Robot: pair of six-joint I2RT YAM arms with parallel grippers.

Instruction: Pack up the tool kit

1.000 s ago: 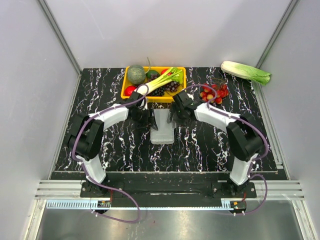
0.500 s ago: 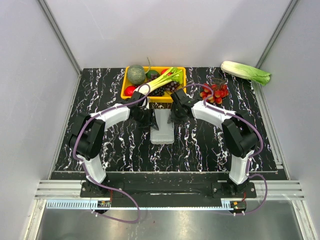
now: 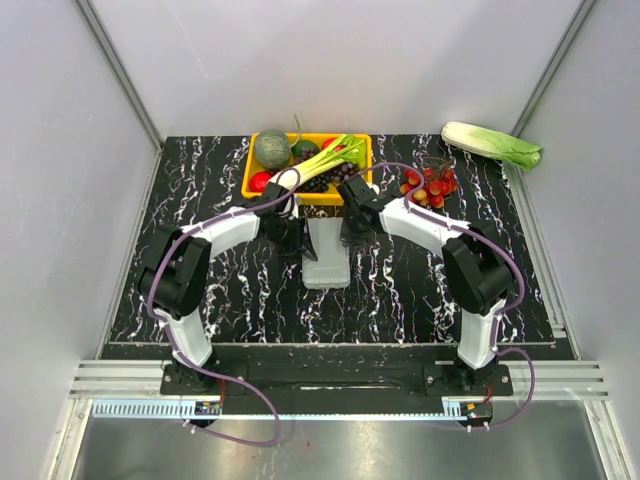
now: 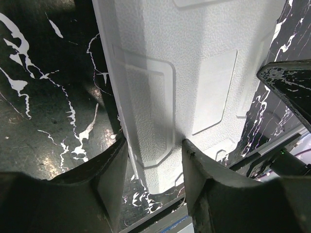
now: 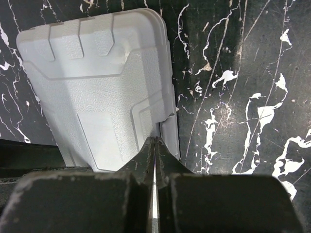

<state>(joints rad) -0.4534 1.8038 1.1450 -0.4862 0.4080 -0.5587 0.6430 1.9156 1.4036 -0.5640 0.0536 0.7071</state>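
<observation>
case [image 3: 326,255]: grey, lies flat on the table [image 3: 400,290], lid looks down; no tools visible outside it.
left claw [image 4: 151,150]: at the case's left side, toward the near end. Jaws apart, one finger beside the case's side edge, the other over the lid. No clamp evident.
right claw [image 5: 154,141]: at the case's right side, about midway along. Fingers pressed together, nothing seen between them, tips at the case's side rim.
tray [image 3: 247,175]: yellow, with vegetables, just beyond the case's far end.
red fruits [image 3: 430,185]: beyond and right of the case, near the right arm.
cabbage [image 3: 492,145]: well apart, far right of the case.
step (judged): final closing, seating the lid or a catch along the rim. Catch itself not discernible.
how to do it well: push straight down with the closed right tips, on the rim, not on the mid-lid where the shell would flex.
brace: use the left fingers as a stop against the side edge so the case cannot skate on the glossy top.
watch: any push away from the bases drives the case into the tray.
check: even seam all round the rim before letting go.
</observation>
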